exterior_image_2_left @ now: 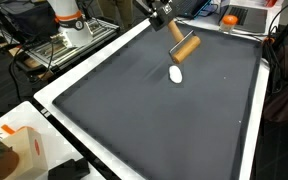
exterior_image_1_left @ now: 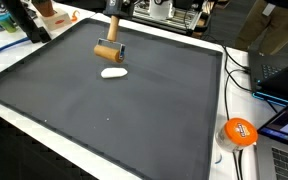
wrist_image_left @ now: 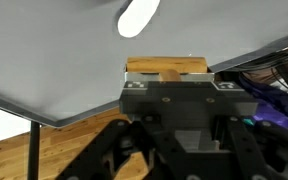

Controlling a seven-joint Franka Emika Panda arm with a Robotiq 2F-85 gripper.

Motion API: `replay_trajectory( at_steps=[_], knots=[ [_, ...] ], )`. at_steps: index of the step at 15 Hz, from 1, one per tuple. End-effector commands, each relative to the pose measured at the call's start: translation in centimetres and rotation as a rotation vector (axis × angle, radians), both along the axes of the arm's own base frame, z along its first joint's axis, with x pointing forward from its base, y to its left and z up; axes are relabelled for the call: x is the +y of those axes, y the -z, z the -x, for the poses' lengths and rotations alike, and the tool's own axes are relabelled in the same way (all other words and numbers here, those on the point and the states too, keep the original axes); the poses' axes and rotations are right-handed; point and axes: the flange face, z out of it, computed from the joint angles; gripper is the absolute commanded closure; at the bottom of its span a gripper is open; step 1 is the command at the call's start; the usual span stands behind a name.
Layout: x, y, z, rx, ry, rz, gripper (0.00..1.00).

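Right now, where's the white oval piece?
The white oval piece lies on the dark mat, close beside the wooden roller but apart from it in both exterior views; the wrist view shows it just beyond the roller.

One wooden roller [exterior_image_1_left: 106,51] is counted toward the far side of one dark mat [exterior_image_1_left: 134,120]. One white oval piece [exterior_image_1_left: 113,71] is counted just beside it. One orange round object [exterior_image_1_left: 239,131] is counted off the mat, at the right.
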Motion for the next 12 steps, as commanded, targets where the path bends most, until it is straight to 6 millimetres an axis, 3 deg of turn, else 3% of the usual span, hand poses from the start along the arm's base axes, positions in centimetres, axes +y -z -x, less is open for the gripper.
replay_trajectory(
  at_steps=[1, 8, 12],
  knots=[
    [-1.5, -0.6, -0.1, -0.047, 0.013, 0.067, 0.78],
    [1.1, -0.5, 0.0, -0.063, -0.033, 0.079, 0.78],
    [1.2, -0.5, 0.2, -0.047, -0.040, 0.105, 0.78]
  ],
)
